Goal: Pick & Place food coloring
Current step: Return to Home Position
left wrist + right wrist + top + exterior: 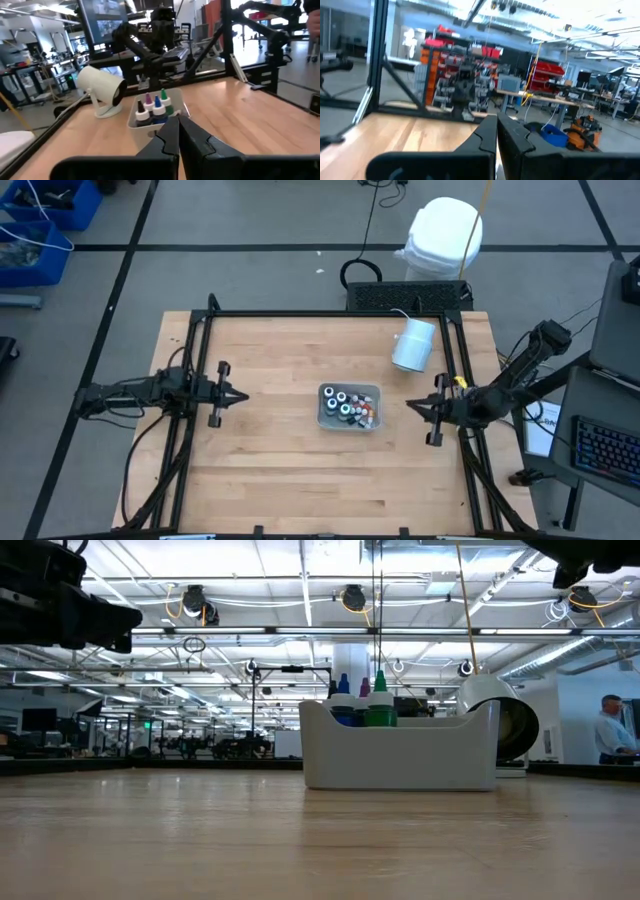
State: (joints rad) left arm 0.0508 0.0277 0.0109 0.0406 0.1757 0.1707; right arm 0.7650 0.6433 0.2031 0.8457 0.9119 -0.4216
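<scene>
The food coloring bottles (347, 406) stand upright and close together inside a white rectangular tray (326, 420) at the middle of the table. In the left wrist view their purple, blue and green tips (154, 105) rise above the tray wall (145, 130); the low view shows the same tips (362, 703) over the tray (400, 755). My left gripper (243, 394) hovers left of the tray, shut and empty, pointing at it (177, 125). My right gripper (409, 404) hovers right of the tray, shut and empty (496, 125); its wrist view does not show the tray.
A big white cylinder (413, 345) lies on its side on a small stand behind and to the right of the tray, with a cord leading off the far edge. A black frame (330, 313) runs along the table's far and side edges. Bare wood lies in front of the tray.
</scene>
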